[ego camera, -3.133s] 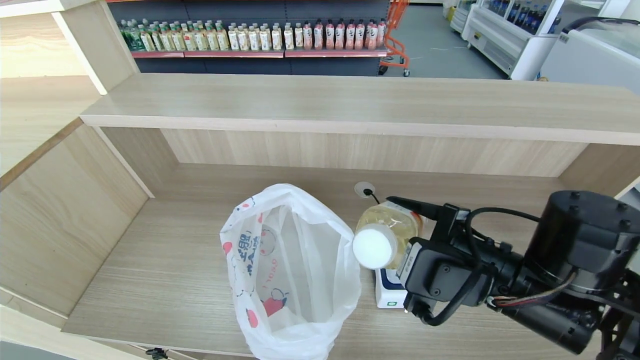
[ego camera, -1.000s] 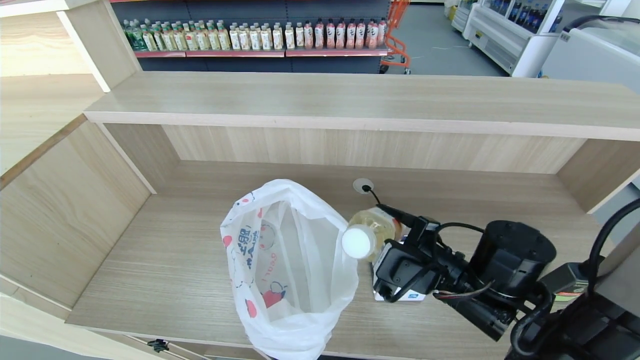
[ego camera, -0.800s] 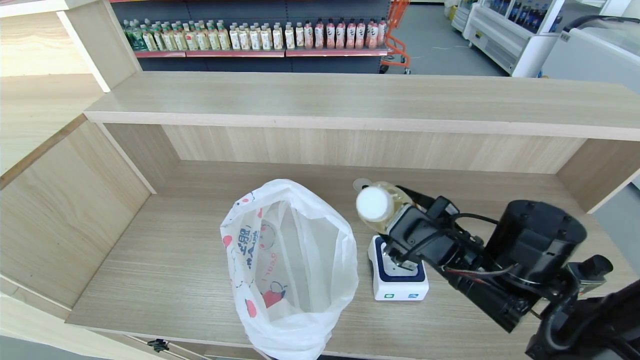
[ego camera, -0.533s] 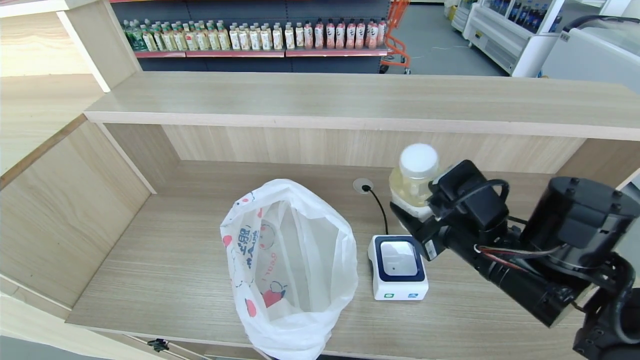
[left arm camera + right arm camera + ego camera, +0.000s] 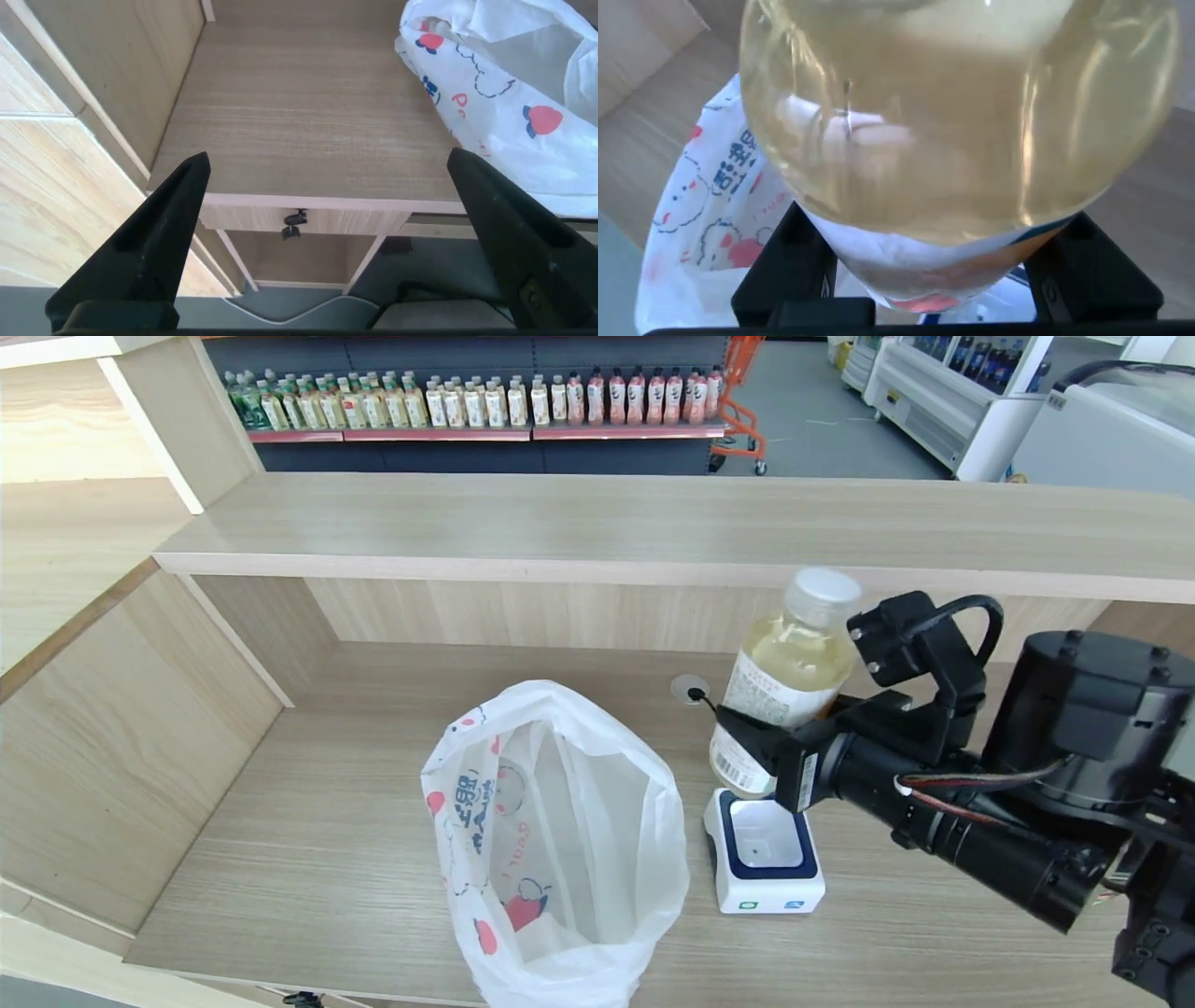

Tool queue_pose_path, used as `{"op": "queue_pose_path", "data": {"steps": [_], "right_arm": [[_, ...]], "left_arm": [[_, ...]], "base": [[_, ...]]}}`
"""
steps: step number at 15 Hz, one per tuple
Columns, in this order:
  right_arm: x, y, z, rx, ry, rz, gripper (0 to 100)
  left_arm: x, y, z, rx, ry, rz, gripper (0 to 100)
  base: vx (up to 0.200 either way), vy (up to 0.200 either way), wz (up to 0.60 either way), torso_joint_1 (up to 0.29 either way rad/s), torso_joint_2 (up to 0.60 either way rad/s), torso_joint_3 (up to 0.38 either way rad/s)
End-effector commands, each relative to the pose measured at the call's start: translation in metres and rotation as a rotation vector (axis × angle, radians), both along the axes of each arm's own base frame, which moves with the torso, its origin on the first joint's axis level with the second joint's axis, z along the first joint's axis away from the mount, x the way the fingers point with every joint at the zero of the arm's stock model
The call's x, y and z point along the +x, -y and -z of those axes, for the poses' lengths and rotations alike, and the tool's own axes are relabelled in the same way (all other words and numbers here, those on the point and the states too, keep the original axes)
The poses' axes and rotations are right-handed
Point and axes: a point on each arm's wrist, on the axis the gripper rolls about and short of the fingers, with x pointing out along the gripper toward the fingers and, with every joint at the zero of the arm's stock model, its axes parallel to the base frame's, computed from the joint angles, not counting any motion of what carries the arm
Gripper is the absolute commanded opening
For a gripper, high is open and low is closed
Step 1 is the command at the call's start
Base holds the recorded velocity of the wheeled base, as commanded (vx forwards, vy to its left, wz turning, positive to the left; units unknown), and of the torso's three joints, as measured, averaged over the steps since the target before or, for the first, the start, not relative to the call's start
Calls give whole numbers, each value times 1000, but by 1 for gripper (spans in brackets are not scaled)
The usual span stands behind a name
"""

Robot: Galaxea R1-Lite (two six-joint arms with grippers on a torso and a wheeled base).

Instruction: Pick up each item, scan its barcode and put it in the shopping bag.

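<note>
Black left gripper hangs spread open, then the floppy shopping bag, then the bottle tilted over the scanner, full so probably heavyish and slick, right gripper clamped round its labelled lower body, sensible spot imo.

Bottle pale yellow, white cap; shopping bag white, red-blue cartoon print; scanner white, navy frame.

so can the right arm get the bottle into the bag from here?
Probably yes. The right gripper holds the bottle upright above the scanner, and the bag stands open just to the scanner's left with nothing between them. The soft rim might snag.
</note>
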Motion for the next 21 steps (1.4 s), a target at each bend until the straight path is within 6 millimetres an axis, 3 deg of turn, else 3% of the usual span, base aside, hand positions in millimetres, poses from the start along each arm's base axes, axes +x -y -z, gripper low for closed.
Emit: {"op": "queue_pose_path", "data": {"steps": [1, 4, 8, 15, 21], "right_arm": [[-7, -13, 0, 3, 2, -70, 0], [-18, -32, 14, -36, -30, -138, 0], [-7, -47, 37, -107, -58, -77, 0], [8, -59, 70, -134, -78, -63, 0], [13, -69, 118, -207, -33, -151, 0]], "left_arm": [[0, 0, 0, 0, -1, -1, 100], [0, 0, 0, 3, -1, -1, 100], [0, 0, 0, 0, -1, -1, 100], [0, 0, 0, 0, -1, -1, 100], [0, 0, 0, 0, -1, 0, 100]], "base": [[0, 200, 0, 17, 7, -2], [0, 133, 0, -6, -2, 3], [0, 0, 0, 0, 0, 0], [0, 0, 0, 0, 0, 0], [0, 0, 0, 0, 0, 0]]}}
